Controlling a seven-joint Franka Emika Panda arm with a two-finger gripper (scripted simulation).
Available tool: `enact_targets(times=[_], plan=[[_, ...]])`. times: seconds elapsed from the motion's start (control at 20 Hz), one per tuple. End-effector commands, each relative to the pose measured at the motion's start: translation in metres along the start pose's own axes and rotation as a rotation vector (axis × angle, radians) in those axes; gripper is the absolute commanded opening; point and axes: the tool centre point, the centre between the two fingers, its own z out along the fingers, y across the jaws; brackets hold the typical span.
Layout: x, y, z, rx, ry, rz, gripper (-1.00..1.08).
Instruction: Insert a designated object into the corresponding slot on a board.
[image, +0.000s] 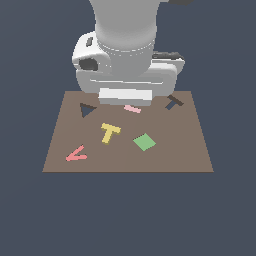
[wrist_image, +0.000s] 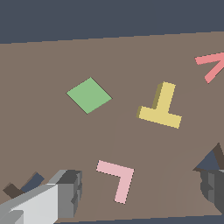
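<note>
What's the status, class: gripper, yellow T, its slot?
Gripper open, empty, above pink L. Yellow T flat on board, untouched. T slot empty, nothing blocking.

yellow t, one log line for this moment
yellow T: flat on board, ungrasped | T slot: empty | gripper: open, above pink L

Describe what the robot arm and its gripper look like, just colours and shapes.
The arm is a thick, rounded, light grey-white cylinder ending in a boxy white wrist housing with a dark round port on one side. The gripper has blocky fingers, light grey on the outer faces with darker grey ridged tips. No cables or printed markings show.
</note>
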Motion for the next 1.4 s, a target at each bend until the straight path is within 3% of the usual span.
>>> enact_targets(times=[0.0,0.45,1.35], plan=[[0.000,0.000,0.000,0.000,0.000,0.000,1.00],[0.012,0.009,0.017,-0.001,0.005,0.049,1.00],[0.058,0.055,0.085,-0.001,0.025,0.258,1.00]])
